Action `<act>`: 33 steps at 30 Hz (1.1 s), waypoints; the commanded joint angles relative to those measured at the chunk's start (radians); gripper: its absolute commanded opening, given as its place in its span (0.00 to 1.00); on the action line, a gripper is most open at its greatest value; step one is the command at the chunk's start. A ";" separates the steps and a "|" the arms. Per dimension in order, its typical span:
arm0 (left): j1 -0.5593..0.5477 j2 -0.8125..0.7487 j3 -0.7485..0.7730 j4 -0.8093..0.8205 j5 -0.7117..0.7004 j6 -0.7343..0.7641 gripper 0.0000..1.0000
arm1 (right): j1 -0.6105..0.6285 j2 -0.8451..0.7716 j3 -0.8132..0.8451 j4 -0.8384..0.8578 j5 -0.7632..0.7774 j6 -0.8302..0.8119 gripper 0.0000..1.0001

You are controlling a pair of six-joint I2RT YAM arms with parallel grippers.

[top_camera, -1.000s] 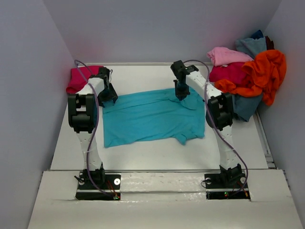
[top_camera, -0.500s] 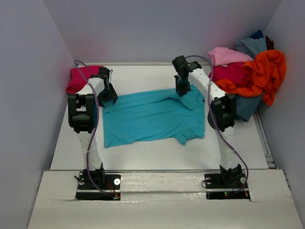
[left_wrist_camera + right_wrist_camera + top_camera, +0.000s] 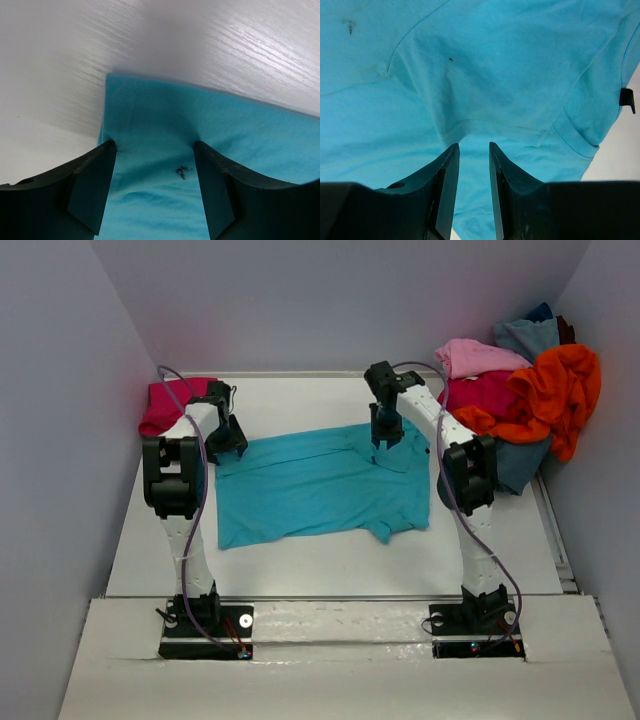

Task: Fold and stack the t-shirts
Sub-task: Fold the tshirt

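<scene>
Turquoise t-shirt [image 3: 320, 490]: long axis 9–3 o'clock
Left tool [image 3: 227, 446]: spread wide on its 10 o'clock corner
Right tool [image 3: 384, 442]: narrowly parted, gripping nothing — at its 1 o'clock edge

White arm links [image 3: 192, 540], black joints [image 3: 172, 480], purple cables [image 3: 204, 502], black bases [image 3: 205, 628]

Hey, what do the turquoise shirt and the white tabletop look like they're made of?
Turquoise t-shirt: soft matte knit cloth, likely cotton jersey; it wrinkles and shows stitched hems. Table: white board with faint wood-grain lines and slight sheen, perhaps laminate or painted wood.
</scene>
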 commanded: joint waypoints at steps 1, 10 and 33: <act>-0.025 -0.049 -0.018 -0.027 0.018 0.025 0.76 | -0.010 -0.031 0.019 -0.009 -0.001 0.009 0.36; -0.076 -0.037 -0.017 -0.036 0.007 0.033 0.76 | -0.010 -0.083 -0.130 0.048 -0.143 0.010 0.36; -0.041 -0.033 -0.037 -0.073 -0.079 -0.023 0.77 | 0.008 -0.067 -0.118 0.080 -0.247 0.019 0.35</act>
